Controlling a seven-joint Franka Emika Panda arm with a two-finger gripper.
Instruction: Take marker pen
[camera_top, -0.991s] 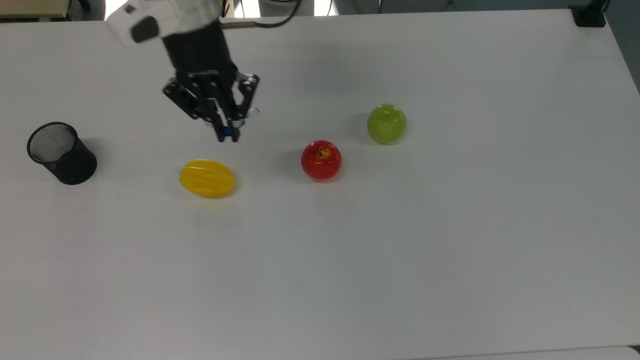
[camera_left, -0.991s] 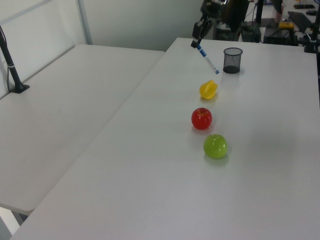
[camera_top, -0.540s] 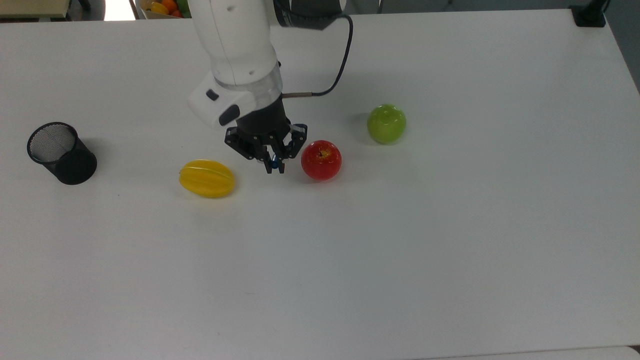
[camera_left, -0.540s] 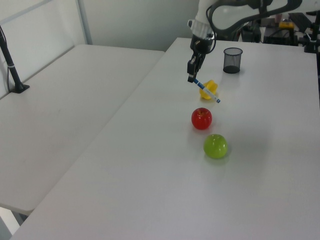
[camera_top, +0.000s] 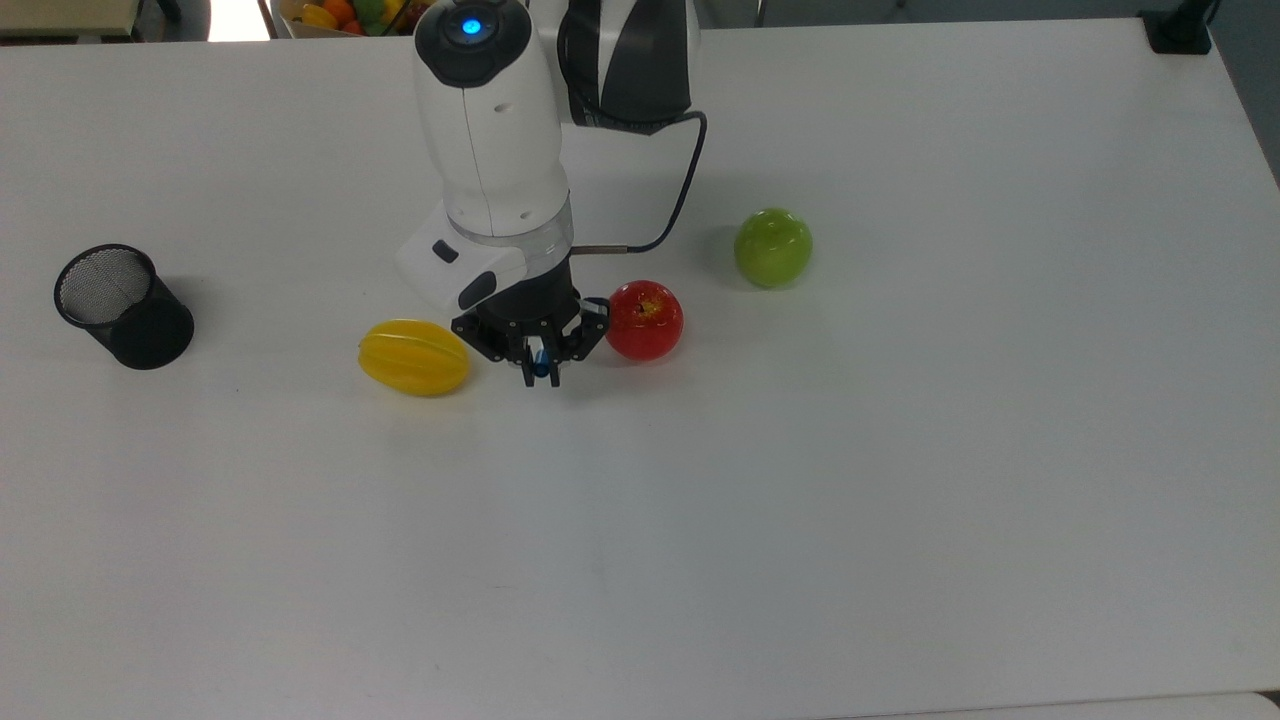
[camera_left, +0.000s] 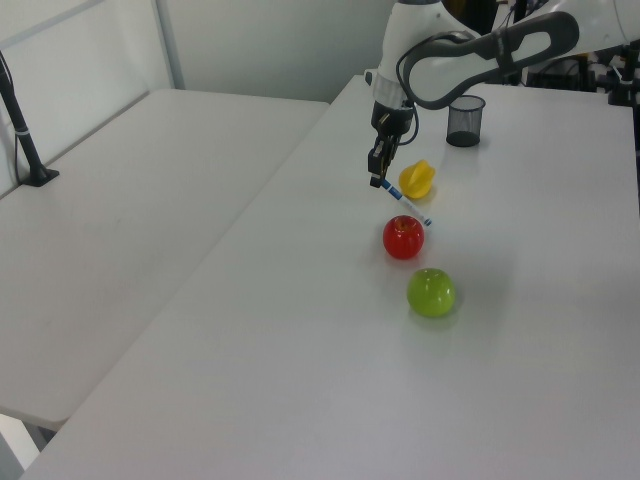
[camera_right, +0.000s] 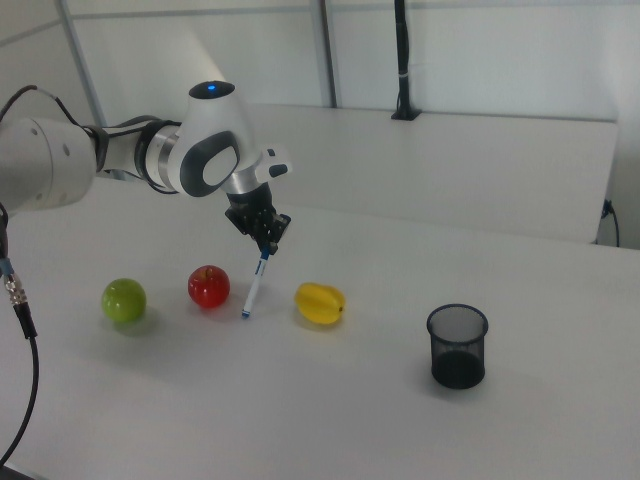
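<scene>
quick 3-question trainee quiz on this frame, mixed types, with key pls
1. True or false: the claw is shut on the marker pen.
2. In the top view, the claw hangs between which two fruits?
3. Multiple choice: the black mesh cup is A) upright and apart from the fruits, B) tipped over, C) touching the green apple.

Key: 1 true. 2 the yellow fruit and the red apple. 3 A.

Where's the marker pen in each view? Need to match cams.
Top view: white-barrelled, blue-capped marker pen, blue end between the claw tips.
Left view: hanging slanted above the round red apple.
Right view: between apple and ribbed yellow fruit.
Landmark: the apple.
</scene>
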